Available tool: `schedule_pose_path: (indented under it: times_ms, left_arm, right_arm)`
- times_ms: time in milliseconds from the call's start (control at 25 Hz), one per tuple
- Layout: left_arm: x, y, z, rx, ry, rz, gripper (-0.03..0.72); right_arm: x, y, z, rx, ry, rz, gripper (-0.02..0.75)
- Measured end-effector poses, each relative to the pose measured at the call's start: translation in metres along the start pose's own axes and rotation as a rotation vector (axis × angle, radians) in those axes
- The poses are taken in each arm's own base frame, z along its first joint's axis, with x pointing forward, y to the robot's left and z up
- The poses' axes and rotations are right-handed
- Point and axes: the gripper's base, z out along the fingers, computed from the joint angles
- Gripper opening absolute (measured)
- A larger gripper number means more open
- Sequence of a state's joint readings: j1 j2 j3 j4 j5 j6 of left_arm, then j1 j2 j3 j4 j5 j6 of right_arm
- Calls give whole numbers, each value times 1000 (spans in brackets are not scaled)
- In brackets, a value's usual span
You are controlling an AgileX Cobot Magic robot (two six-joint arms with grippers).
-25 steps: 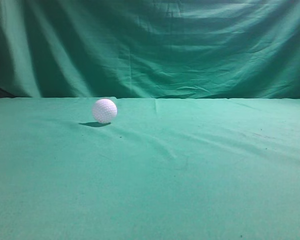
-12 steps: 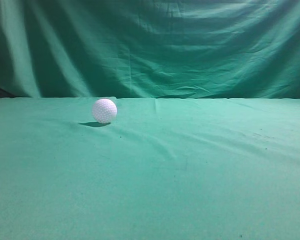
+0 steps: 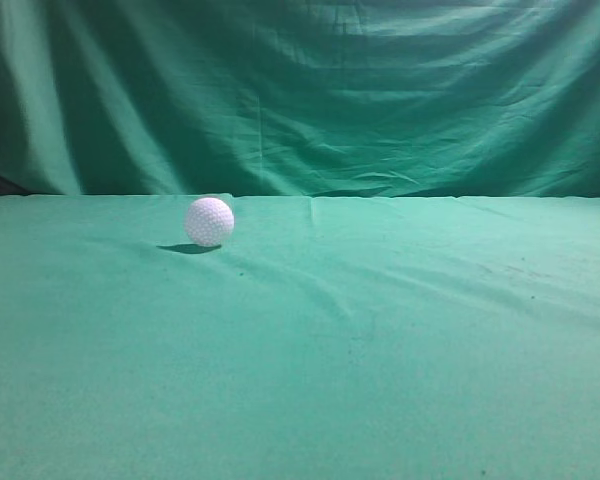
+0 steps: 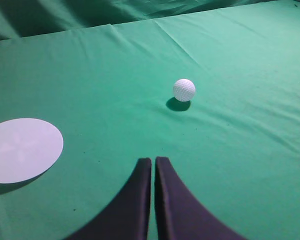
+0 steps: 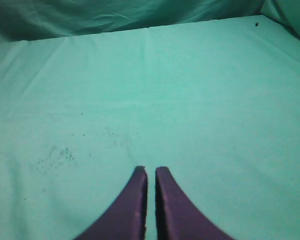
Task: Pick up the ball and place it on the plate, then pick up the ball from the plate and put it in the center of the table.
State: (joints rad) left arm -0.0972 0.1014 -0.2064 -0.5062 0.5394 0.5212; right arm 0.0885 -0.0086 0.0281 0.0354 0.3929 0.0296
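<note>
The white dimpled ball (image 3: 209,221) rests on the green table (image 3: 380,340), left of the middle and toward the back. It also shows in the left wrist view (image 4: 184,90), ahead and a little right of my left gripper (image 4: 153,160), which is shut and empty. A flat white round plate (image 4: 21,149) lies on the cloth to the left of that gripper; it does not show in the exterior view. My right gripper (image 5: 151,170) is shut and empty over bare cloth (image 5: 190,100). Neither gripper shows in the exterior view.
A draped green cloth backdrop (image 3: 300,90) hangs behind the table's far edge. The cloth has soft creases and a few dark specks (image 5: 55,155) in the right wrist view.
</note>
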Motion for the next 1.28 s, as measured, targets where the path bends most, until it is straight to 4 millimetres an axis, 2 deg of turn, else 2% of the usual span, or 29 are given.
schedule_pose_path:
  times_ms: [360,480,800,1280]
  left_arm:
    - [6,2,-11,-62,-53,129,0]
    - [14,4,-6,-81,-39,118,0]
    - [51,14,16,-156,-65,67,0]
    - [57,23,14,-250,-1,43,0]
  right_arm:
    - [0,0,0,0,1,0,46]
    - [0,0,0,0,2,0,46]
    - [0,0,0,0,2,0,46]
    - [0,0,0,0,2,2,46]
